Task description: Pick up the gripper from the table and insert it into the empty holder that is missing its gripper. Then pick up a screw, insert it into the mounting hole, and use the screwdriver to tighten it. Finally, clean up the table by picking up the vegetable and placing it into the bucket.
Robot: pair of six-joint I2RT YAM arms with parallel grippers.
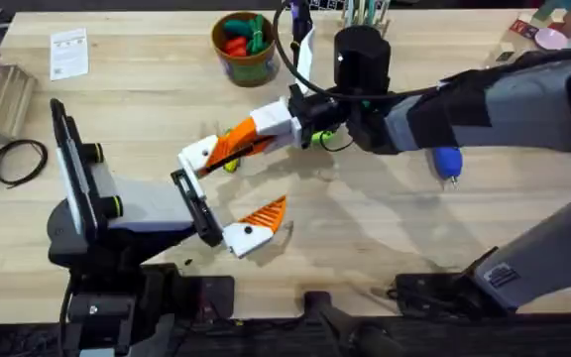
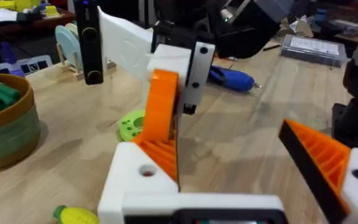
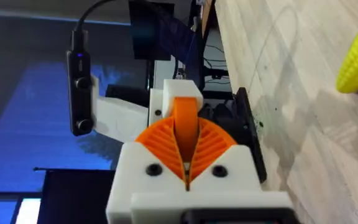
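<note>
The wooden table (image 1: 385, 228) lies under both of my arms. My right arm reaches in across it from the right and meets my left arm near the middle.

My left claw (image 1: 234, 183) stands wide. One of its fingers wears an orange ribbed pad (image 2: 322, 155). The other is the bare white holder (image 2: 132, 180), with a round mounting hole showing in its face. My right claw (image 1: 266, 127) comes right up against that bare finger from the far side.

The bucket (image 1: 246, 50), with its brown rim, stands well beyond my right claw towards the far edge of the table. There are red and green toys inside it. The blue screwdriver (image 1: 447, 161) lies on the table behind my right claw, beside that arm's forearm and well apart from my left claw.

My right claw is clamped narrow around the gripper (image 2: 160, 112), the orange wedge, which stands nearly upright between its two ribbed pads. The wedge's ribbed lower end meets the top of the holder, just past the hole. I cannot tell whether it is fully seated.

A green round disc (image 2: 131, 124) lies flat on the table just behind the wedge. The vegetable (image 1: 228, 166), yellow with a green end, lies on the table just beside the holder finger, below my right claw's tip.
</note>
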